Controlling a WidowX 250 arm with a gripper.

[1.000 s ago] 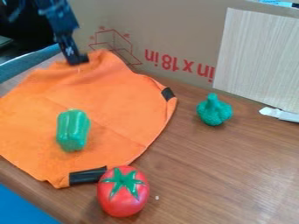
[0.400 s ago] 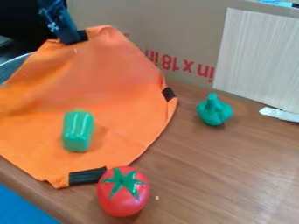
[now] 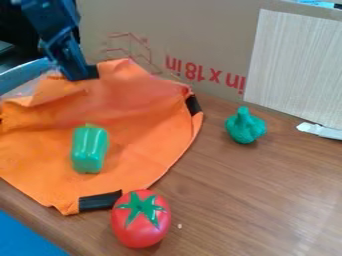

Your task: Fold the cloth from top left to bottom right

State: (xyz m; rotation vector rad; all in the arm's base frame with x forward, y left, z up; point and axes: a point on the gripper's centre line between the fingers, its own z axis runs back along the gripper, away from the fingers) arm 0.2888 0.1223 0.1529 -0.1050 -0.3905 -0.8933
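Observation:
The gripper [image 3: 83,75] hangs at the upper left of the camera view, shut on the top edge of the orange cloth [image 3: 143,142]. Around the gripper the cloth is raised and creased, with a fold sagging toward the middle. Its lower part lies flat on the table, a black patch at the bottom corner and another on the right side. A green toy pepper [image 3: 89,149] rests on the cloth, left of its centre.
A red toy tomato [image 3: 141,218] touches the cloth's bottom corner. Green toy broccoli [image 3: 245,125] stands on the wooden table [image 3: 267,200] to the right. Behind are a cardboard box wall [image 3: 200,30] and a pale panel [image 3: 297,65].
The gripper first lifted the cloth's top edge, then came down and slightly forward with it, so the cloth now sags in folds. The pepper shifted slightly right early on.

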